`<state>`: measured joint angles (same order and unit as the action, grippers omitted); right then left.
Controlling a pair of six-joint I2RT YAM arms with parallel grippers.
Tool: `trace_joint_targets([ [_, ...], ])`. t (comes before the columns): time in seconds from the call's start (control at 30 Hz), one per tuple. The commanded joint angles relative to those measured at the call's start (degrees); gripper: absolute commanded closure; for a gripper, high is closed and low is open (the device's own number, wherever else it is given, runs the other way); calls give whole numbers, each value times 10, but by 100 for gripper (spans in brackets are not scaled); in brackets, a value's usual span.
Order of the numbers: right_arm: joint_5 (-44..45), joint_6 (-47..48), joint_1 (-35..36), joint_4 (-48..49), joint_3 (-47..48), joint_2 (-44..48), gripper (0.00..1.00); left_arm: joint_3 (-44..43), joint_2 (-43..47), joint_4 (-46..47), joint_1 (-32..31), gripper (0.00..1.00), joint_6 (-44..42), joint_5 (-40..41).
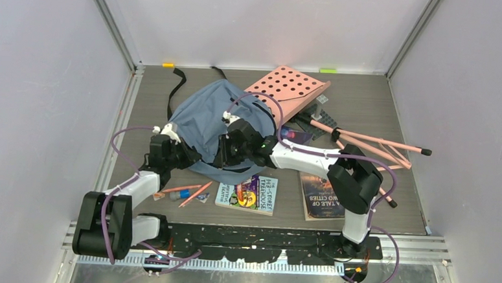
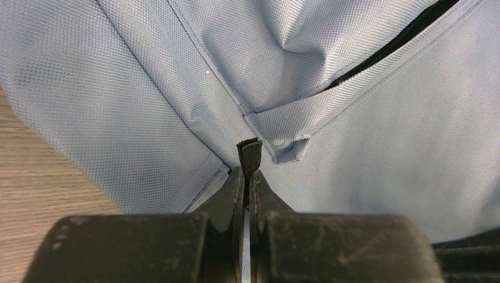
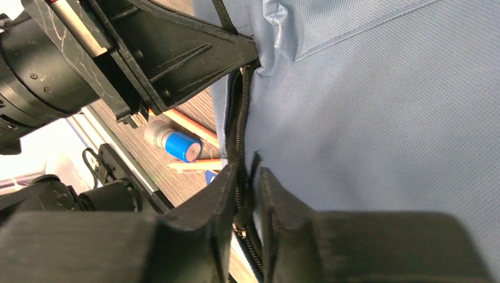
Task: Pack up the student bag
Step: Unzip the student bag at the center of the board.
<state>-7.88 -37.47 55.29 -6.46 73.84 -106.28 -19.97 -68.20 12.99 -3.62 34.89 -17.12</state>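
Note:
The student bag (image 1: 204,116) is dusty-blue fabric and lies crumpled mid-table, its black straps trailing toward the back. My left gripper (image 1: 184,153) is at the bag's near-left edge. In the left wrist view my left gripper (image 2: 249,174) is shut on a small black tab (image 2: 250,153) at a seam of the bag (image 2: 365,153). My right gripper (image 1: 224,156) is at the near edge beside it. The right wrist view has my right gripper (image 3: 249,177) closed narrowly on the bag's black zipper (image 3: 237,112), a metal slider sitting between the fingers.
Two books (image 1: 248,193) (image 1: 321,194) lie near the front, and pencils (image 1: 187,191) with a blue-capped glue stick (image 3: 176,141) lie at front left. A pink perforated board (image 1: 287,88) and a pink-legged stand (image 1: 371,144) sit at the back right.

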Motion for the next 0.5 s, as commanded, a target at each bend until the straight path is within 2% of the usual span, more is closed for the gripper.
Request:
trace_joint_targets([
  [0.0,-14,51,1,24,27,7,89,5,14,1,2,100,-7,-18],
  [0.07,-12,73,3,27,16,21,98,6,20,-3,2,99,-7,-24],
  [0.13,-14,97,6,34,-1,40,99,4,29,-13,3,89,-3,-22],
  [0.27,-8,138,19,49,-40,76,99,-23,70,-107,2,48,1,-13],
  [0.33,4,148,29,59,-61,92,99,-27,105,-150,3,32,19,-9],
  [0.4,20,152,35,82,-76,103,99,-29,142,-192,3,23,38,-5],
  [0.47,35,159,41,88,-83,109,99,-25,179,-222,2,20,59,-3],
])
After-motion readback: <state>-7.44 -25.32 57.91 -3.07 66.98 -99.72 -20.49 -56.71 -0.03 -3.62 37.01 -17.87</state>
